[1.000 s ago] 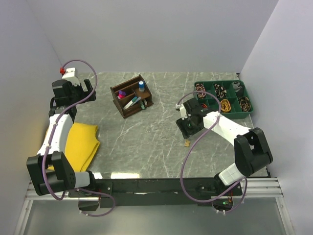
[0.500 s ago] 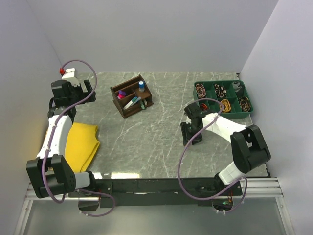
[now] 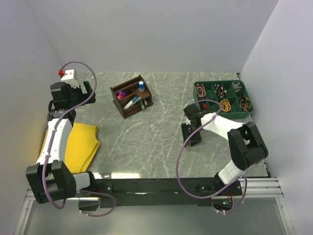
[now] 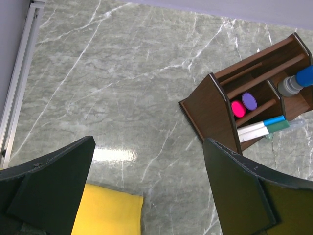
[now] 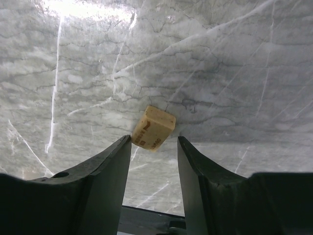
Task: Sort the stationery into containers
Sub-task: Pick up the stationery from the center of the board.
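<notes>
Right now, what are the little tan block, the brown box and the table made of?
The little tan block looks like rubber, maybe an eraser: matte, rounded corners, printing on one face. The brown box looks like dark stained wood, smooth, built from thin flat boards. The table looks like polished grey marble: white veins, a glare spot. It could be a printed sheet.

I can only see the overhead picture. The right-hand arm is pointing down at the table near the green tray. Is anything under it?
Observer: Yes, the right wrist camera shows a small tan eraser on the table, between the open fingertips of the right gripper.
Operator: Is the other arm holding something?
Observer: No, the left gripper is open, nothing in it.
Operator: What's in that wooden box?
Observer: Close up, a pink marker and a purple marker stand side by side in one compartment.
</notes>
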### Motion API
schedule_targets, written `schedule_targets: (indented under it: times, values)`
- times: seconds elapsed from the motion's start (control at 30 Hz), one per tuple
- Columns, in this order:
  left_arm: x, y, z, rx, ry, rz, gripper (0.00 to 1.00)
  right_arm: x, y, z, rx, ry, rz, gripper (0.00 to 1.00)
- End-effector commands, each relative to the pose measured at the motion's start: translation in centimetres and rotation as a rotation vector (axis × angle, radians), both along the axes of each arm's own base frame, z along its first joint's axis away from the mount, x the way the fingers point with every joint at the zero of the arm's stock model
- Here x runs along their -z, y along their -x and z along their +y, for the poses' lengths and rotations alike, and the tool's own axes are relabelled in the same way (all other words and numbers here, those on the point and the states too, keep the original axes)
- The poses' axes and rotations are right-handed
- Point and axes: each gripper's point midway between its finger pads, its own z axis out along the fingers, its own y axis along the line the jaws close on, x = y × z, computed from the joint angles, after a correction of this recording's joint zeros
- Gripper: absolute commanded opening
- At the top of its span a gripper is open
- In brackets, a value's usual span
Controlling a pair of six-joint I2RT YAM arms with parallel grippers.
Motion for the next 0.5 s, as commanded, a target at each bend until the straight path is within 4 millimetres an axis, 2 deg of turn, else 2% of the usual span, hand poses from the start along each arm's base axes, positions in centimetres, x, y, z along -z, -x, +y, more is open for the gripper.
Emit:
schedule_targets:
  times: [0.0,0.3,0.47]
  values:
    - [-1.0,0.7,0.0,0.0,-0.007,-0.037,0.99,0.6,0.0,-0.3,0.032,0.016,-0.003,0.5]
    - [-0.6,1.7,-0.2,-0.001,-0.007,-0.035,0.99,0.6,-1.5,0.5,0.044,0.015,-0.028,0.49]
    - [-0.6,2.0,-0.3,0.0,-0.009,-0.036,0.99,0.8,-1.4,0.3,0.039,0.028,-0.033,0.34]
